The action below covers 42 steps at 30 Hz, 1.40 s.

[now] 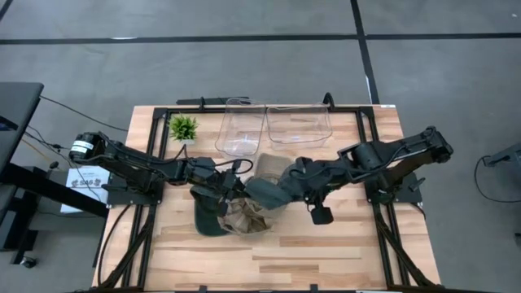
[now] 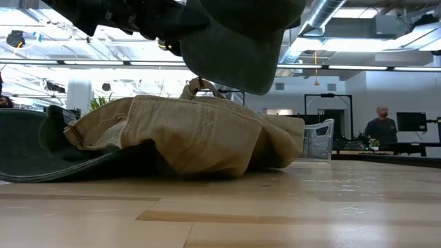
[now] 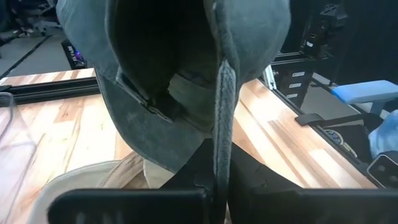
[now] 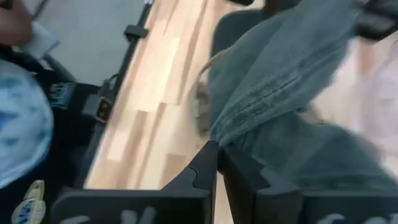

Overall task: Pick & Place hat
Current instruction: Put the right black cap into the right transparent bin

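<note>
Two grippers on one dark grey-green hat (image 1: 262, 192), lifted off the table (image 1: 342, 244) near its middle, just above a tan hat (image 1: 244, 216) and a dark hat (image 1: 207, 221) lying flat. Left gripper (image 3: 219, 186) pinched tight on a thin edge of the raised hat, fabric hanging ahead of the fingers. Right gripper (image 4: 217, 163) pressed together on the opposite edge, cloth draping away from it. Probably light, soft and floppy: sags between the two holds, folds under its own weight, unlikely to break. Best taken at the stitched rim or brim, where the cloth looks stiffest; a hold on loose crown fabric likely to slip or bunch. Clear bins (image 1: 273, 126) wait near the far edge, beside a small plant (image 1: 183, 127).
</note>
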### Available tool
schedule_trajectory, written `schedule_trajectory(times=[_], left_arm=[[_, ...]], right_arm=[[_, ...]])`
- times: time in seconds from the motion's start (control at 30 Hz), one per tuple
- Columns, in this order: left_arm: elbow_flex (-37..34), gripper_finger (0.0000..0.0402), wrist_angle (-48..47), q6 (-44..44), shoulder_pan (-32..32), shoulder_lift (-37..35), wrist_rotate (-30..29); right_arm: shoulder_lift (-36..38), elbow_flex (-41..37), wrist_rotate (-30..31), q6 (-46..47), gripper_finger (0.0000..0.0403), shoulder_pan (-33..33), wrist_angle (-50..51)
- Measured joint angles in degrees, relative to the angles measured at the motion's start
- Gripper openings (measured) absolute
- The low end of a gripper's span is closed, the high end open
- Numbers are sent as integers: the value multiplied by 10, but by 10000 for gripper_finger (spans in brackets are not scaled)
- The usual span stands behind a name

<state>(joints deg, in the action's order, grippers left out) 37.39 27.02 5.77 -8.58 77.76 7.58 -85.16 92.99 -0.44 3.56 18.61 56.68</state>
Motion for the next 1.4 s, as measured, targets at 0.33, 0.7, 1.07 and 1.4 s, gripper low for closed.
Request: schedule_trajectory(times=[0.33, 0.7, 1.07, 1.4], left_arm=[[0, 16, 2, -4, 0, 0, 6], [0, 17, -1, -15, -16, 0, 8], [0, 17, -1, -15, -16, 0, 6], [0, 17, 1, -15, -16, 0, 6]], right_arm=[[1, 60, 60, -110, 4, 16, 24], [-22, 61, 50, -106, 57, 18, 39], [-11, 61, 270, -196, 136, 17, -19], [-32, 61, 442, -275, 102, -16, -203]])
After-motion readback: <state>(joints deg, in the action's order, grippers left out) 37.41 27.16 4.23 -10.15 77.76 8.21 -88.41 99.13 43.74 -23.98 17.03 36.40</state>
